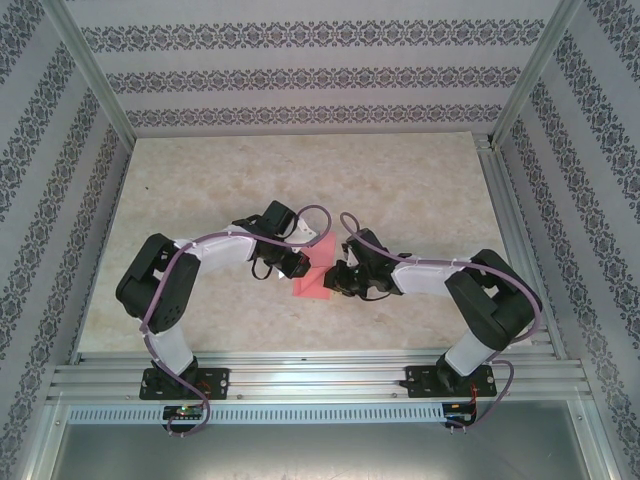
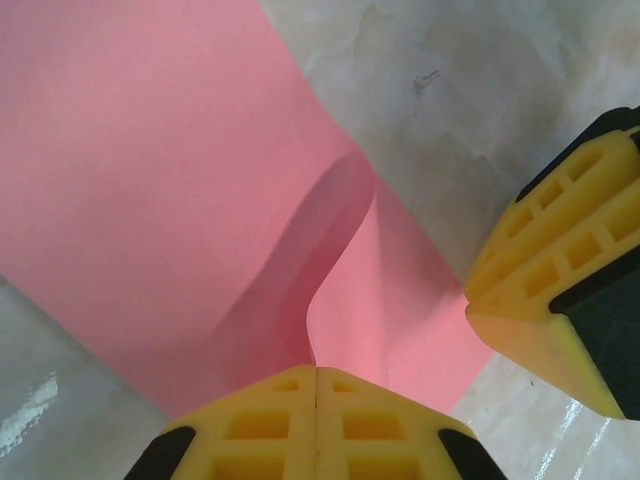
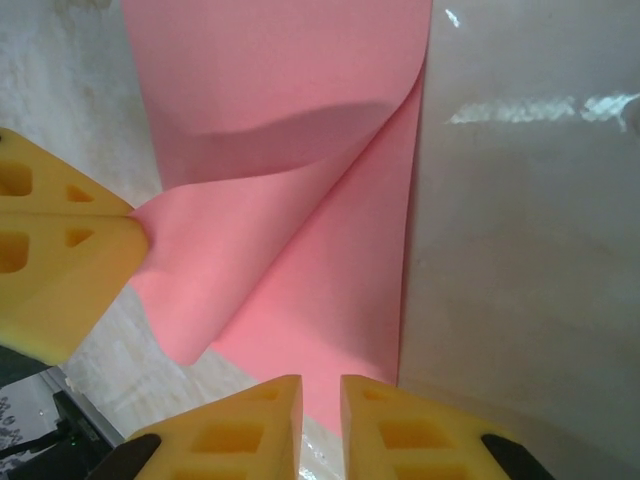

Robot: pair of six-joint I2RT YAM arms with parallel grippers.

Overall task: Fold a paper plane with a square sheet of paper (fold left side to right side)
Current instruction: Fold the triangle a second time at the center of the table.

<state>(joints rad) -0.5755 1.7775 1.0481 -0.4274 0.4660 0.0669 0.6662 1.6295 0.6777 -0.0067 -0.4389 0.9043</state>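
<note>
1. Left claw (image 2: 316, 390): jaws closed tight, pinching a lifted edge of the sheet (image 2: 150, 180).
2. Right claw (image 3: 321, 390): narrow gap, tips astride the sheet's near edge.
3. Sheet: pink, partly curled over itself, lying mid-surface (image 2: 480, 90) between both claws.

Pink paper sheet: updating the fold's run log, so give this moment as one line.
thin pink square paper sheet: one flap lifted, curled over | left gripper: shut on sheet | right gripper: slightly open at sheet edge
</note>
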